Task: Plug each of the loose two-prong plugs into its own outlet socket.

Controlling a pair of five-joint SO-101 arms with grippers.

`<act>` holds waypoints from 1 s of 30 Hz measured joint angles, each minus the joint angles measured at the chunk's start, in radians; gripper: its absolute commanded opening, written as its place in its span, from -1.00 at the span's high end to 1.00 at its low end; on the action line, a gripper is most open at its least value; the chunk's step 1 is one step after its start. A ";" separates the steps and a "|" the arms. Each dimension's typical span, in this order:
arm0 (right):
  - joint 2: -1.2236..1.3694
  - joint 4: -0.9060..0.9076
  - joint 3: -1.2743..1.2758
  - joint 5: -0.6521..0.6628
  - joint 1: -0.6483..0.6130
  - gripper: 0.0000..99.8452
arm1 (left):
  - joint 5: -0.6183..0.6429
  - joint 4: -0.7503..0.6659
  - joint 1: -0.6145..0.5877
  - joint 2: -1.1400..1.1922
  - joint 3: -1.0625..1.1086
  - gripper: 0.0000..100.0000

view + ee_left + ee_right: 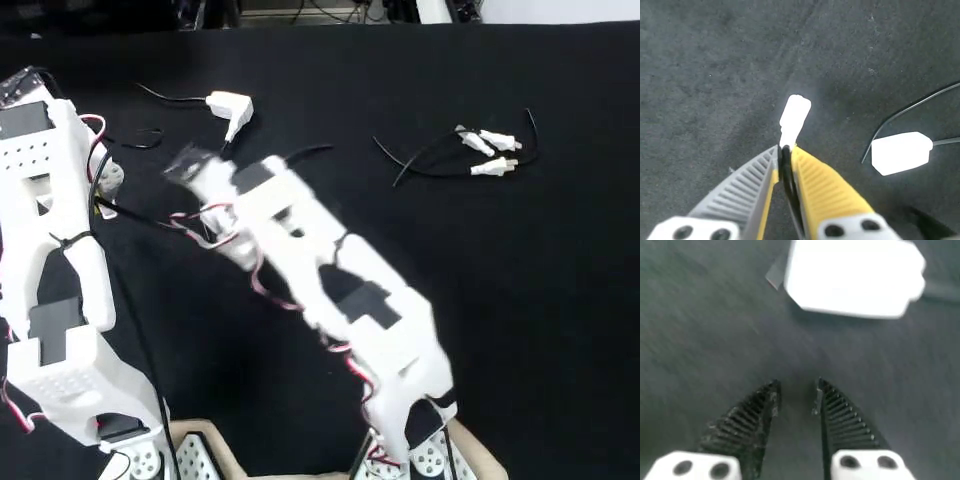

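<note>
My left gripper (785, 150) is shut on a thin black cable, and its white two-prong plug (795, 116) sticks out past the fingertips just above the black cloth. A white outlet socket (901, 153) with a black lead lies a short way beside it. In the high view the left gripper (106, 178) sits at the table's left side. My right gripper (795, 387) is open with nothing between its black fingers, and a white outlet socket (855, 277) lies just ahead of it. From above, the right gripper (192, 166) is close to that socket (230, 106). Three loose plugs (492, 152) lie at the far right.
A black cloth (520, 330) covers the whole table. Thin black cables (420, 160) loop around the loose plugs at the far right. Another black lead (165, 97) runs left from the socket. Both arm bases stand at the near edge.
</note>
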 measured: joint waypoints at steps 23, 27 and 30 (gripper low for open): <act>-0.160 -0.288 0.419 -0.147 0.399 0.77 | -0.038 -0.021 0.397 0.000 -0.049 0.94; -0.160 -0.288 0.419 -0.149 0.399 0.77 | -0.040 -0.043 0.419 0.000 -0.035 0.94; -0.160 -0.288 0.419 -0.152 0.399 0.77 | -0.040 -0.046 0.420 0.000 -0.029 0.94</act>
